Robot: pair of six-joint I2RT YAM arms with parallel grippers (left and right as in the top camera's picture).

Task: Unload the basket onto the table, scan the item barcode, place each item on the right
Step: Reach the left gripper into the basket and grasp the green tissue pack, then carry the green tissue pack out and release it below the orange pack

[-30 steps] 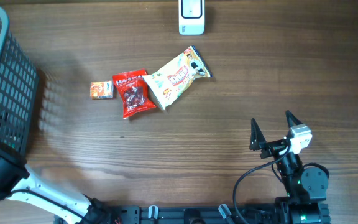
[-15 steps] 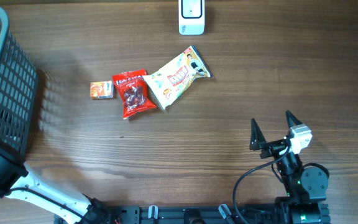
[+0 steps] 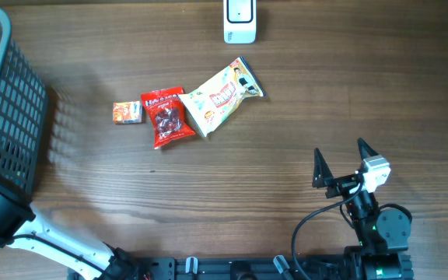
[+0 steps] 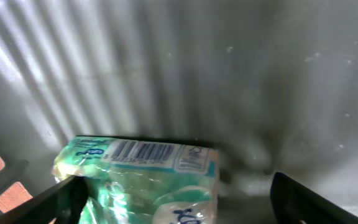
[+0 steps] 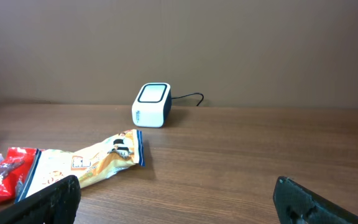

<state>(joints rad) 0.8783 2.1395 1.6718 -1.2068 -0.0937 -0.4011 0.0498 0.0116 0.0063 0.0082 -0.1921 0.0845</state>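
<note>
- The wooden table [image 3: 302, 101] is carrying everything named below.
- A grey mesh basket [image 3: 10, 109] is standing at the table's left edge. It is holding at least a green packet [image 4: 148, 180], which is lying on the basket floor with its barcode [image 4: 143, 150] facing up. The rest of the inside is not showing.
- The left tool [image 4: 176, 186] is hanging inside the basket with its fingers spread. The green packet is lying between them, close to one finger and well apart from the other, and nothing is being pinched.
- As I am judging it, the pickup of the green packet, the item to be scanned, is the step in hand. The next move is calling for the fingers to press on the packet's sides, lift it over the basket wall and carry it to the scanner, with the barcode turned toward the scanner's window.
- The right tool [image 3: 339, 152] is waiting at the table's near right, spread and holding nothing, well apart from the goods.
- A cream snack packet [image 3: 222, 97] is lying tilted near the table's middle, touching a red packet [image 3: 166, 117] at one edge. Whether either is already scanned, I cannot tell.
- The white scanner [image 3: 239, 22] is sitting at the far edge, beyond the cream snack packet.
- A small orange box [image 3: 127, 112] is lying just beside the red packet, on the basket's side.
</note>
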